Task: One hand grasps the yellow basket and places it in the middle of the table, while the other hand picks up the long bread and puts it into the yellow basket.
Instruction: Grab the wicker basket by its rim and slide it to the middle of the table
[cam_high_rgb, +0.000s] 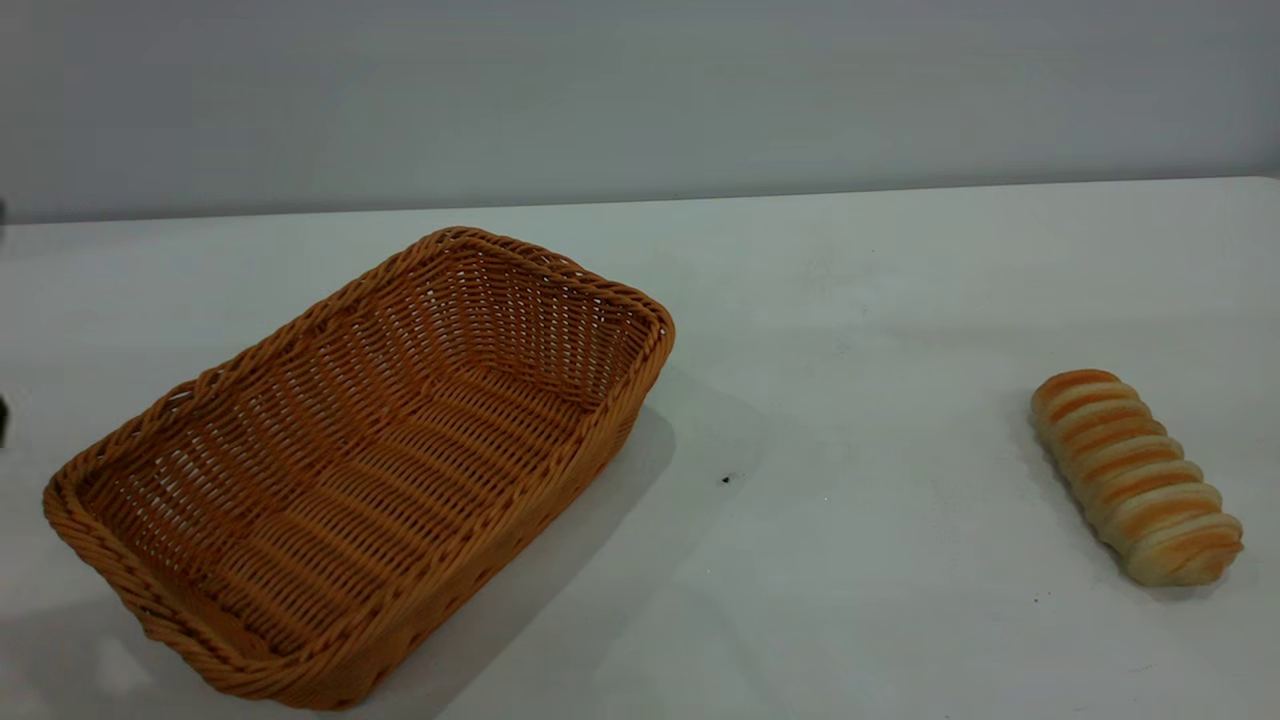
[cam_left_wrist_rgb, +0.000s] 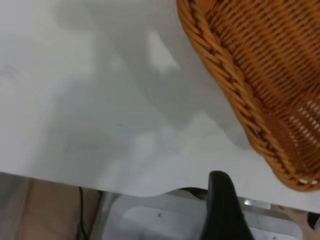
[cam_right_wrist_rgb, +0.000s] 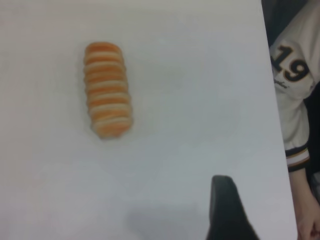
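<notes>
From the exterior view, the basket (cam_high_rgb: 360, 470) sits on the left half of the white table (cam_high_rgb: 900, 300), set at a slant so that one short end points toward the far middle and the other toward the near left corner. It is a long rectangular wicker piece, orange-tan, with a braided rim, sloping woven sides and nothing inside. The bread (cam_high_rgb: 1138, 477) lies flat on the table well apart from it, at the right side, also slanted; it is a small oblong loaf with crosswise ridges, banded golden-orange and pale cream. A tiny dark speck (cam_high_rgb: 726, 479) marks the table between the two. Neither arm shows here beyond a dark sliver at the left edge. In the left wrist view, one corner of the basket (cam_left_wrist_rgb: 260, 75) with its braided rim fills one side, resting near the table edge; a single black finger (cam_left_wrist_rgb: 222, 207) of the left gripper shows apart from the rim, touching nothing, and whether that gripper is spread or pressed together cannot be told. In the right wrist view, the bread (cam_right_wrist_rgb: 106, 89) lies alone on the table, with one black finger (cam_right_wrist_rgb: 227, 210) of the right gripper well apart from it; its state cannot be told either. Beyond the table edge stands a person in a white jersey (cam_right_wrist_rgb: 295, 75) numbered 19.
</notes>
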